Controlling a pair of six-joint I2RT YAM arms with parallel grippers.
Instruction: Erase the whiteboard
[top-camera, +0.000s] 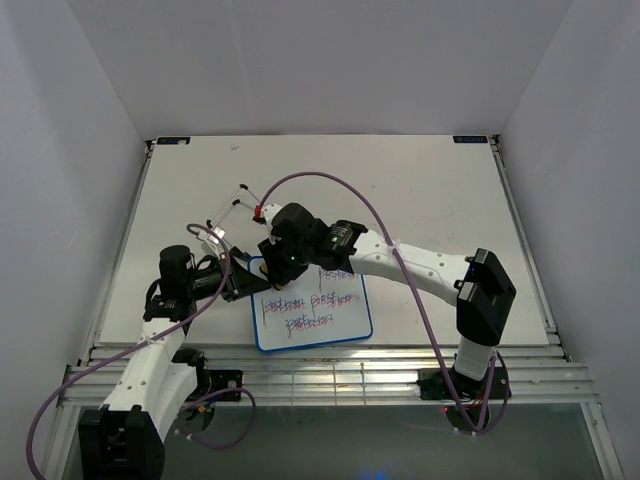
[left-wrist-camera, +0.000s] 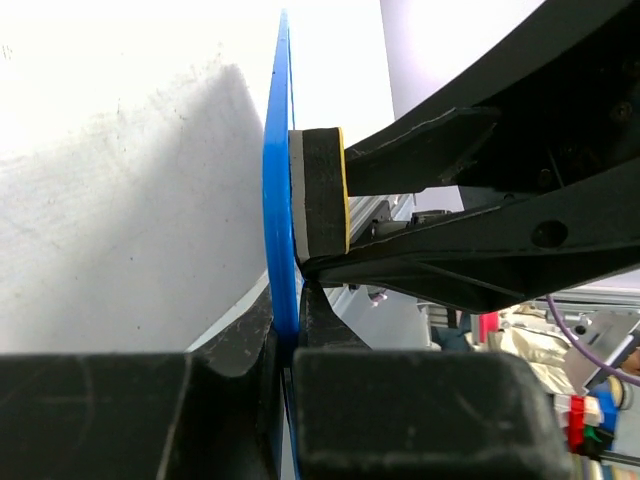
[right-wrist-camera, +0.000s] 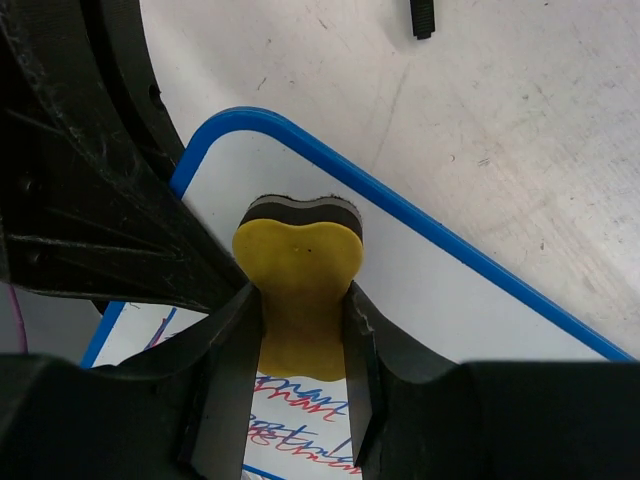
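Note:
The whiteboard (top-camera: 312, 310) is held up off the table near the table's front edge, blue-framed, with red and blue writing. My left gripper (top-camera: 243, 287) is shut on the board's left frame edge (left-wrist-camera: 280, 250), seen edge-on in the left wrist view. My right gripper (top-camera: 283, 270) is shut on a small yellow eraser (right-wrist-camera: 298, 275) with a black felt base. It presses the eraser down on the board's far left corner (right-wrist-camera: 240, 120). The eraser also shows in the left wrist view (left-wrist-camera: 322, 190), against the board. Writing (right-wrist-camera: 300, 410) shows just in front of the eraser.
A small clear-and-black object lies on the table behind the arms. A small black piece (right-wrist-camera: 422, 17) lies on the table beyond the board. The right arm's purple cable (top-camera: 330, 185) arcs over the table.

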